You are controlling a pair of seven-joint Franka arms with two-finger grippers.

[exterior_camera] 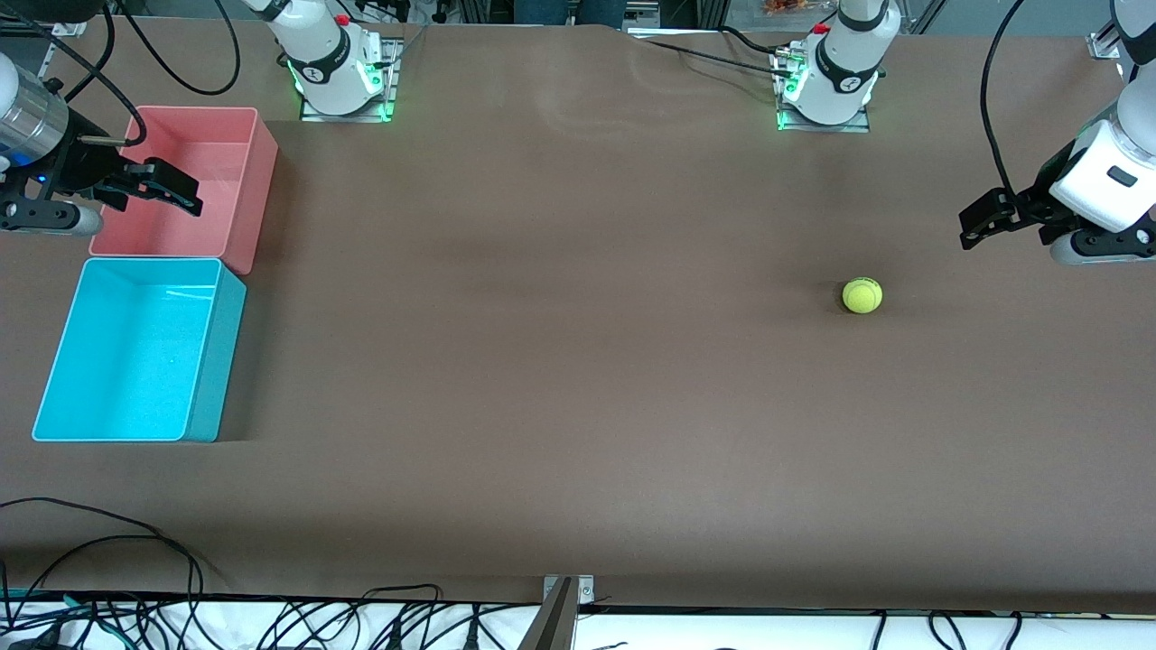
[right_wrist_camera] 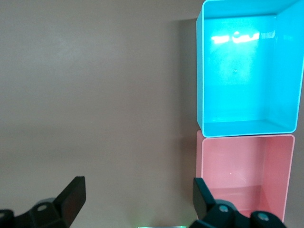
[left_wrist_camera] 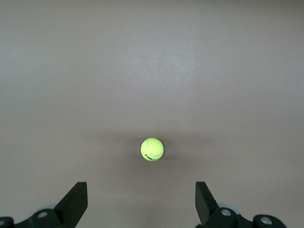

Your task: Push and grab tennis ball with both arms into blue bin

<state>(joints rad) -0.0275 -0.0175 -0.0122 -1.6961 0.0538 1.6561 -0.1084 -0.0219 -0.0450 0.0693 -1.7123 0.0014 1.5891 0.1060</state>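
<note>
1. The tennis ball point(exterior_camera: 862, 295) sits alone on the brown surface point(exterior_camera: 560, 361) at centre-right of the front frame, well apart from the blue bin point(exterior_camera: 54, 384) at lower left. A round ball has no long axis, so only the direction of approach matters.

2. The left gripper point(exterior_camera: 984, 221) hangs at the right edge of the front frame, above and to the right of the ball in that picture, and is much the nearer of the two. In the left wrist view the ball point(left_wrist_camera: 152, 149) lies centred ahead of the gap between the jaws, with the left gripper point(left_wrist_camera: 141, 202) clear of it.

3. Its jaws are spread wide and hold nothing; the gap looks far wider than the ball.

4. The right gripper point(exterior_camera: 167, 187) hovers at upper left of the front frame over the pink bin point(exterior_camera: 257, 194), which touches the blue bin and sits just above it in the frame. The right wrist view shows both tubs, blue bin point(right_wrist_camera: 202, 71) and pink bin point(right_wrist_camera: 202, 175), with the right gripper point(right_wrist_camera: 138, 198) over the brown surface beside them.

5. Its jaws are likewise spread apart and empty; this arm seems to be waiting.

6. My judgement: the ball must travel across the whole frame toward the bin, so a push from the left gripper would come first.
</note>
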